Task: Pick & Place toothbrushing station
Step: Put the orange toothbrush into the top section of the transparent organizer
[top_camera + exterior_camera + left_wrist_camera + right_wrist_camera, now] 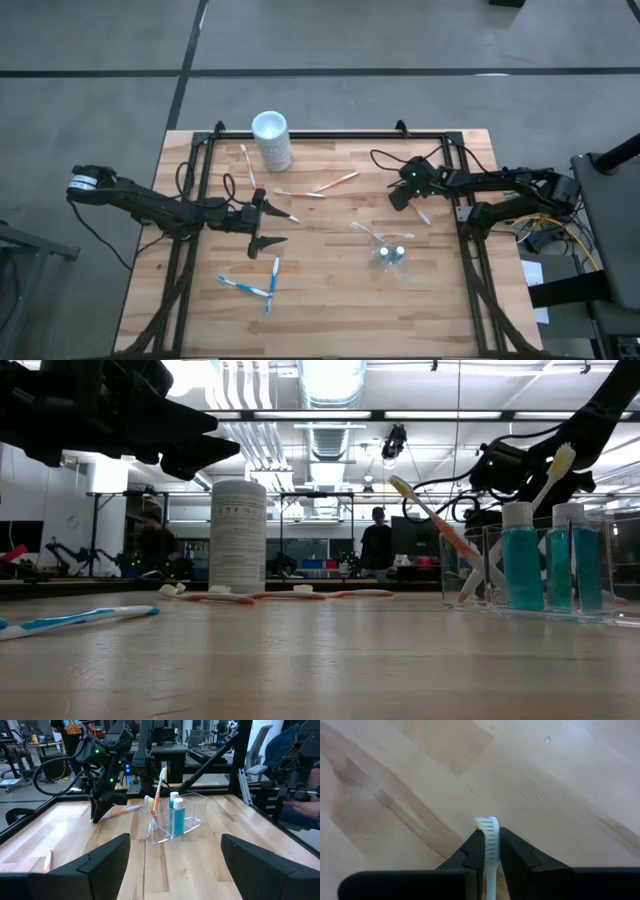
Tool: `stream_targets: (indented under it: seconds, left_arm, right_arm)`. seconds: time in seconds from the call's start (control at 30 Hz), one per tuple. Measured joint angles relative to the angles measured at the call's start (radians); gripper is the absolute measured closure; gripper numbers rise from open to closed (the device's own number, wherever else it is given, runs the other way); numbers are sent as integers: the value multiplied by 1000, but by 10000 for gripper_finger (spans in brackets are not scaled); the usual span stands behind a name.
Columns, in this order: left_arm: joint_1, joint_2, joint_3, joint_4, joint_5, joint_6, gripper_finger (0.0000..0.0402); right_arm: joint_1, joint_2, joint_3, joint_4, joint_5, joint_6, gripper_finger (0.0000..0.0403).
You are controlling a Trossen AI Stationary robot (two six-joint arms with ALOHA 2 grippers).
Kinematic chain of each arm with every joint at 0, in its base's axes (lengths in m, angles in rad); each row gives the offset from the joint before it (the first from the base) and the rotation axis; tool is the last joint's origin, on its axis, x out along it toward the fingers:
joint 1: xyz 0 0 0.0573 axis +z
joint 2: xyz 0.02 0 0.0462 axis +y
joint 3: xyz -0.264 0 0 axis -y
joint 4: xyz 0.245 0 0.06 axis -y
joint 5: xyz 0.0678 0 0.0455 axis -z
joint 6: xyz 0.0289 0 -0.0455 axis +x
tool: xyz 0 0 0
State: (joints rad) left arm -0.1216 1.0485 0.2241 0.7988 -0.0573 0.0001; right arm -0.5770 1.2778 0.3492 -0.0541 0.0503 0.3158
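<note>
The toothbrushing station is a clear plastic holder [392, 252] [175, 817] standing on the table right of centre. It holds two teal bottles with white caps [545, 560] and upright toothbrushes [158, 790]. My right gripper [400, 196] [491, 851] is beyond it, toward the far right, slanting down at the table, shut on an orange-and-white toothbrush [125, 810]. My left gripper [270, 228] [175, 865] hovers level and open at left centre, holding nothing. Loose orange-and-white brushes [318, 187] and blue-and-white brushes [258, 285] lie flat on the wood. My right gripper pinches the toothbrush's bristle head [491, 832] between its two fingertips, one on each side. The fingers slant down from the right and lie along the brush, whose handle runs back under the gripper. I cannot tell whether the brush is off the table.
A tall opaque white cup [272, 140] [238, 535] stands at the far edge, left of centre. A black frame rail [330, 135] runs round the table. Bare wood lies at the near centre. A person [377, 545] stands in the room behind.
</note>
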Motion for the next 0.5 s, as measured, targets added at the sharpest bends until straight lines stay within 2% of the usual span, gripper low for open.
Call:
stream_targets:
  seconds: [0.23,0.5]
  left_arm:
    - [0,0,0,0,0,0,83]
    - [0,0,0,0,0,0,83]
  right_arm:
    - [0,-1,-2,14,-2,23,360]
    - [1,-62,-8,128,-1,24,360]
